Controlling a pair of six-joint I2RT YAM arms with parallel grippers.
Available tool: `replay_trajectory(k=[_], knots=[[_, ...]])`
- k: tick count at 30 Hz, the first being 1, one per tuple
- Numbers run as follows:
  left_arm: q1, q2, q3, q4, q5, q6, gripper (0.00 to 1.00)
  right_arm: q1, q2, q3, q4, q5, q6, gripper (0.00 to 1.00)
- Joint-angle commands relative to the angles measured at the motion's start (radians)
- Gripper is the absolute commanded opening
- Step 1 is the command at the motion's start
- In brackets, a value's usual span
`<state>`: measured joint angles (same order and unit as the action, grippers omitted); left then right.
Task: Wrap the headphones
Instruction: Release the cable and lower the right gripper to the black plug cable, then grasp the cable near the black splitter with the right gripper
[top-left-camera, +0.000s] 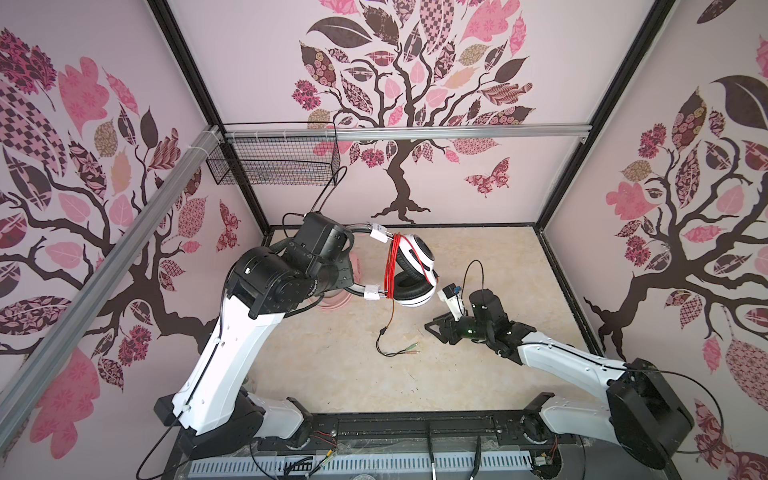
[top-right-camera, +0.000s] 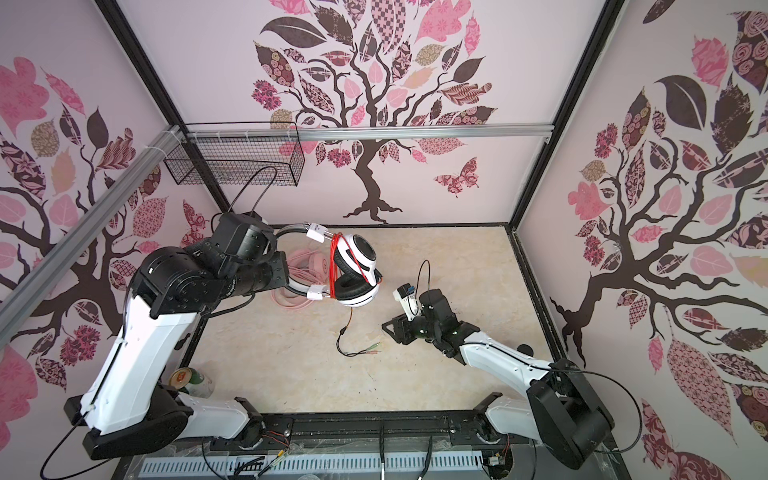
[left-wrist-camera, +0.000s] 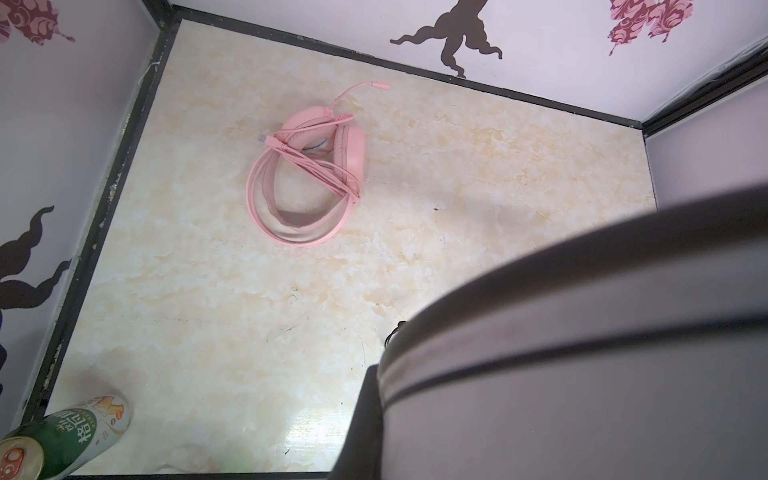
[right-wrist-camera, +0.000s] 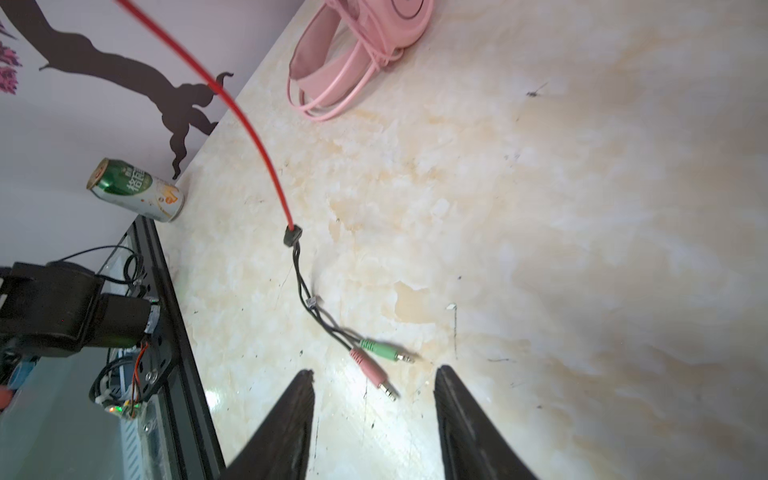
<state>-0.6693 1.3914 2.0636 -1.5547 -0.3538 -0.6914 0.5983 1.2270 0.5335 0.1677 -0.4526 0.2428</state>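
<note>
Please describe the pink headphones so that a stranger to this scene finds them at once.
Start at the beige marbled tabletop and look at its back left part. The pink headphones lie flat there, their pink cable looped across them. The other headset is white and black, red-corded and held off the table.

L pincer hid behind L arm (top-left-camera: 291, 270) in both top views. In L wrist view the white-and-black headset (left-wrist-camera: 582, 353) showed only as blurred band. The pink headset (top-right-camera: 303, 266) sat mostly behind that arm. The can (left-wrist-camera: 70, 432) & R pincer (right-wrist-camera: 374, 374) fingers were edge-cropped.
</note>
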Motion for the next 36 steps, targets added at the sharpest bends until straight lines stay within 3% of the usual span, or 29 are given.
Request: replay_trajectory(k=[1, 6, 11, 18, 28, 36], knots=[[0.003, -0.006, 0.060, 0.061, 0.013, -0.046, 0.00, 0.027, 0.006, -0.038, 0.084, -0.039, -0.004, 0.50], [0.004, -0.012, 0.072, 0.080, 0.027, -0.048, 0.00, 0.072, 0.084, -0.044, 0.237, -0.123, -0.001, 0.52], [0.004, -0.010, 0.076, 0.083, 0.035, -0.047, 0.00, 0.090, 0.188, -0.046, 0.476, -0.140, 0.133, 0.53], [0.004, -0.008, 0.075, 0.085, 0.036, -0.045, 0.00, 0.126, 0.329, -0.050, 0.772, 0.073, 0.413, 0.47], [0.004, -0.005, 0.075, 0.084, 0.033, -0.037, 0.00, 0.224, 0.458, 0.067, 0.730, 0.307, 0.514, 0.52], [0.004, -0.006, 0.067, 0.086, 0.033, -0.037, 0.00, 0.235, 0.527, 0.113, 0.743, 0.492, 0.656, 0.49]])
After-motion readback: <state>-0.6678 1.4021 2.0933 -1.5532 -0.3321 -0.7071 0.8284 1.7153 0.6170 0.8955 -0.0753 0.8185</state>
